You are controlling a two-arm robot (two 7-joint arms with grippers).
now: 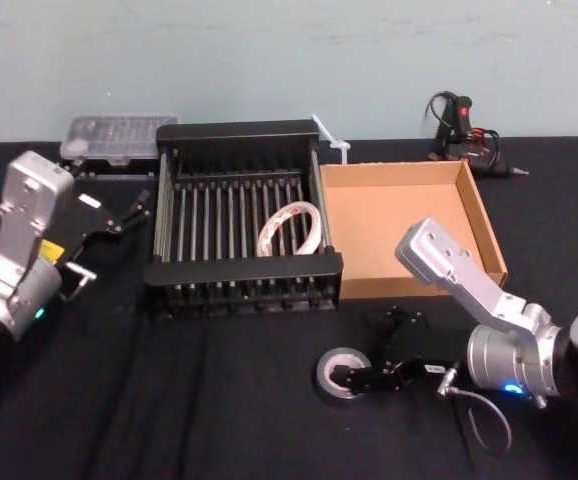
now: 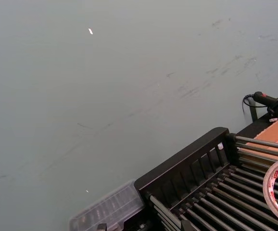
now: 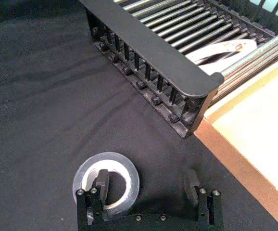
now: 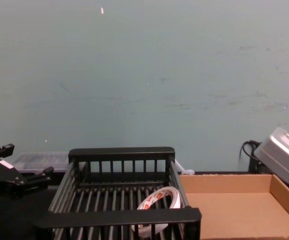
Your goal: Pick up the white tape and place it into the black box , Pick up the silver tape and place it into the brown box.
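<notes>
The silver tape (image 1: 327, 368) lies flat on the black cloth in front of the boxes. My right gripper (image 3: 146, 182) stands open at it: one finger (image 3: 101, 181) is down in the roll's centre hole, the other is outside, clear of the silver tape (image 3: 129, 175). The white tape (image 1: 291, 209) leans inside the black box (image 1: 244, 270), near its right wall, as the chest view's white tape (image 4: 157, 197) confirms. The brown box (image 1: 399, 230) sits right of the crate, bare inside. My left gripper (image 1: 129, 213) hovers open beside the crate's left side, holding nothing.
A clear plastic case (image 1: 119, 135) lies behind the crate at the left. A black tool with cables (image 1: 459, 125) rests at the back right, behind the brown box. Bare black cloth stretches across the front of the table.
</notes>
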